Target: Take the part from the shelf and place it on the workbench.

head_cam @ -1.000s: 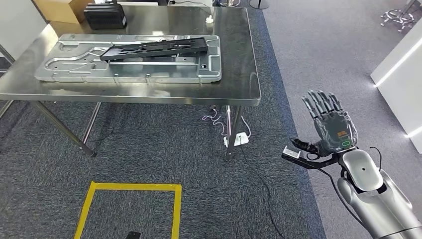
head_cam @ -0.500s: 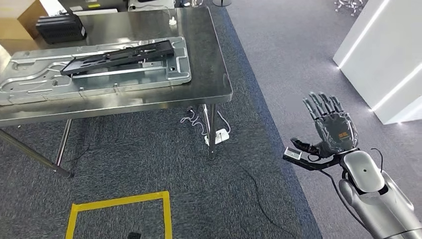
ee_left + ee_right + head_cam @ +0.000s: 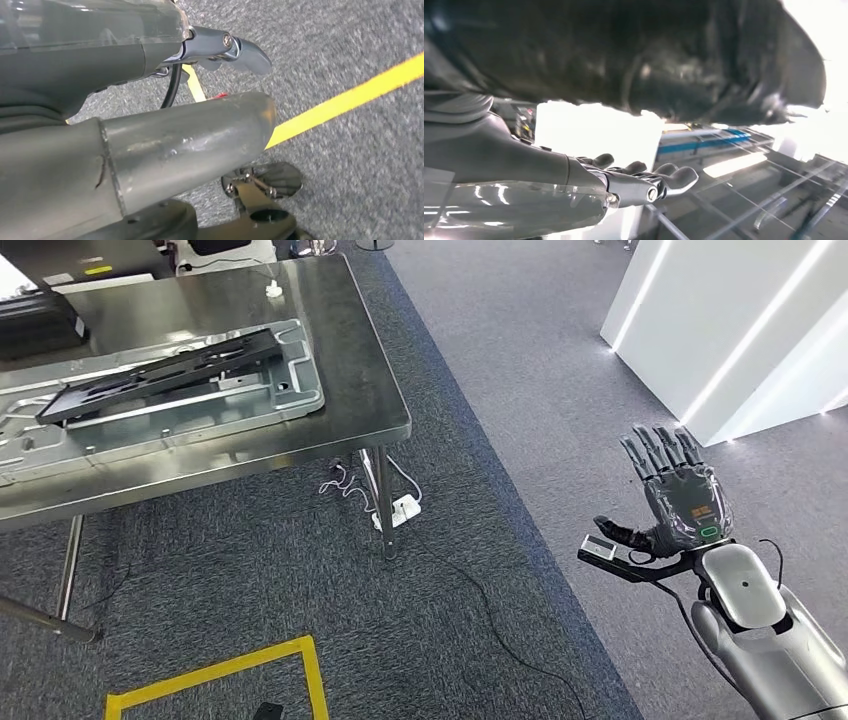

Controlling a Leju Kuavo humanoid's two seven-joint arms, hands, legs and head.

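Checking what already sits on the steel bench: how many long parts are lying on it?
2. A large silver stamped metal panel lies flat along the stainless steel workbench, and a long black plastic frame rests on top of it. The bench runs off the picture's left edge, so more may be hidden.

From the camera behind my right wrist, my right hand reaches in from the edge, its clear grey cover catching glare. My fingers stretch out side by side, dark and slightly curled at the tips, holding nothing. My thick black thumb lies above them, nearer the lens. It looms as a large dark blurred mass close to the camera. Past my hand stands a bright white panel, beside it a blue rail, and thin metal bars crossing grey surfaces.
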